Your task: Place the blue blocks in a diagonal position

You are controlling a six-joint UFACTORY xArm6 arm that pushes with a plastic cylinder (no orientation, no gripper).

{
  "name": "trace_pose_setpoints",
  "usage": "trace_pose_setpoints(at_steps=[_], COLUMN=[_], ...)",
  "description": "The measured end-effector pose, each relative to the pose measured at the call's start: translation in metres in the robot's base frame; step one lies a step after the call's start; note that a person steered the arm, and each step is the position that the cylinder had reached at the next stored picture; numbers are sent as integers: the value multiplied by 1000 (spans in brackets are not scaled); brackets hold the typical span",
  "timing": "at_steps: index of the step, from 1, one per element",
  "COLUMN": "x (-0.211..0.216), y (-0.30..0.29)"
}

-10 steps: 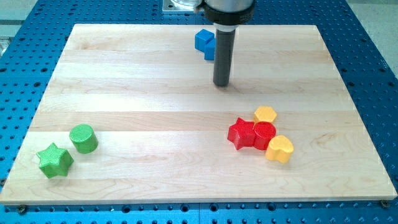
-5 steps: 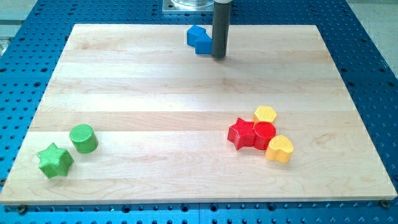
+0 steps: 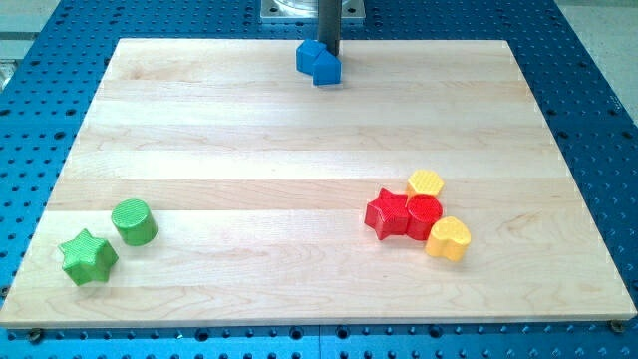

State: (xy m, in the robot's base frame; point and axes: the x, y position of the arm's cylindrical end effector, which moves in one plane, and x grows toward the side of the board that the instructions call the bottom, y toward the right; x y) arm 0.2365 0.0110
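A: Where are the blue blocks seen?

B: Two blue blocks are found at the view's top, a little left of centre, close to the far edge of the wooden tabletop. One blue block is set at the upper left and the other blue block at the lower right; they are pressed together, so a short slanted pair is formed. Their exact shapes cannot be made out with certainty.

A: And the rod?

B: The dark rod is seen coming down from the view's top. My tip is placed right behind the blue pair, just beside or touching the upper edge of the lower-right blue block; contact cannot be confirmed. No jaws are carried by the end effector, so nothing is gripped and no open or closed state can be told; only a plain rod is shown.

A: What else is laid out?

B: At the view's lower left, a green cylinder and a green star are set just beside each other. At the right of centre, a cluster is formed: a red star touching a red cylinder, with a yellow block above and a yellow heart below right. Both groups are well apart from the blue pair.
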Motion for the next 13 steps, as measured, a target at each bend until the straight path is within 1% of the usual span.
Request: trace_pose_setpoints(at_steps=[1, 2, 3, 5, 7, 8, 9, 10, 12, 13], x=[47, 57, 60, 53, 43, 49, 63, 90, 98, 78], y=[-6, -6, -11, -12, 48, 64, 57, 34, -44, -63])
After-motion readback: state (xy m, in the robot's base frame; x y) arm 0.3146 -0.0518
